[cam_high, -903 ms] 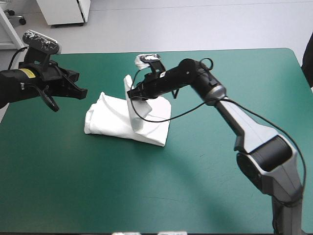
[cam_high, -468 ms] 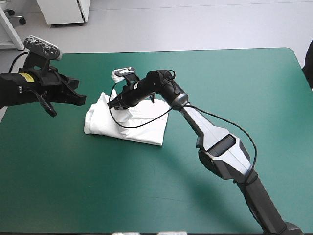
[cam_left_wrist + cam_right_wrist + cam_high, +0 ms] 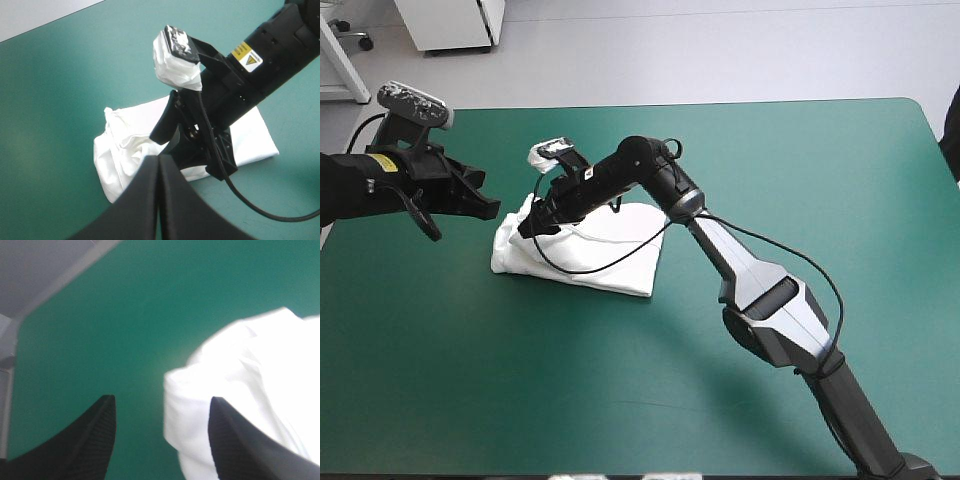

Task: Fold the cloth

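The white T-shirt (image 3: 610, 255) lies as a folded bundle on the teal-green table, left of centre, its left end bunched and crumpled (image 3: 117, 150). My right gripper (image 3: 528, 228) reaches across it and hangs low over that crumpled left end. In the right wrist view the right gripper (image 3: 161, 407) stands open, with the edge of the T-shirt (image 3: 250, 375) and bare cover between its fingers. My left gripper (image 3: 488, 206) hovers just left of the bundle. In its own view the left gripper (image 3: 159, 161) is shut and holds nothing. It points at the right gripper (image 3: 172, 132).
Bare teal-green cover (image 3: 570, 380) spreads in front of the bundle and to its right. The right arm's black cable (image 3: 620, 255) droops across the T-shirt. The table's left edge lies close behind my left gripper.
The right gripper carried a raised flap of the T-shirt leftward across the bundle, lowered it and now stands open at the left end. The left gripper barely moved.
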`<action>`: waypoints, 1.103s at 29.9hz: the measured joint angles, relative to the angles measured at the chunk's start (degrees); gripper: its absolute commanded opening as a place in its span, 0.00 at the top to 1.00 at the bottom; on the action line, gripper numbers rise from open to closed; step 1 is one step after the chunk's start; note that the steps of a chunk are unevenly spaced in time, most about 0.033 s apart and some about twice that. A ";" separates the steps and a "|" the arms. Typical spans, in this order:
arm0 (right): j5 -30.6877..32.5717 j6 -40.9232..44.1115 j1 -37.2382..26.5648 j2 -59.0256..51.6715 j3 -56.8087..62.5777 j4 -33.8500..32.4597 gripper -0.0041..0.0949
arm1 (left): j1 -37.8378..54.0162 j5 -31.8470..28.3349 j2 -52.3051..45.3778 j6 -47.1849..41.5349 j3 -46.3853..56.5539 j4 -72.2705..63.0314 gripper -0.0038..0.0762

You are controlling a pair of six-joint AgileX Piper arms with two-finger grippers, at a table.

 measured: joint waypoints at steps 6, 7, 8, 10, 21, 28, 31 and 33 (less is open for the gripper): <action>2.81 9.02 -2.98 -1.69 -0.65 -11.00 0.49 | 0.00 -0.33 0.00 0.00 0.00 0.42 0.96; 2.81 9.69 -3.38 -2.31 -0.65 -11.57 0.49 | 0.00 -0.33 0.00 -0.05 0.00 0.71 0.96; 2.81 10.44 -3.75 -2.97 -0.58 -12.12 0.48 | 0.00 -0.33 0.00 -0.02 0.00 1.03 0.96; 2.85 11.54 -4.49 -5.30 0.70 -13.21 0.49 | 0.00 -0.28 0.00 -0.08 0.00 1.65 0.96; -2.70 7.25 -8.73 -24.12 37.47 -15.82 0.48 | 0.00 -0.12 0.00 -0.37 0.00 1.82 0.96; -14.45 -3.43 -16.12 -29.36 60.66 0.72 0.44 | 0.00 -0.06 0.00 -0.63 0.00 1.68 0.96; -19.28 -7.83 -17.41 -28.77 67.87 5.23 0.42 | 0.00 -0.06 0.04 -0.63 0.00 1.68 0.96; -21.02 -9.40 -17.47 -28.16 69.82 6.55 0.42 | 0.00 -0.06 0.04 -0.63 0.00 1.68 0.96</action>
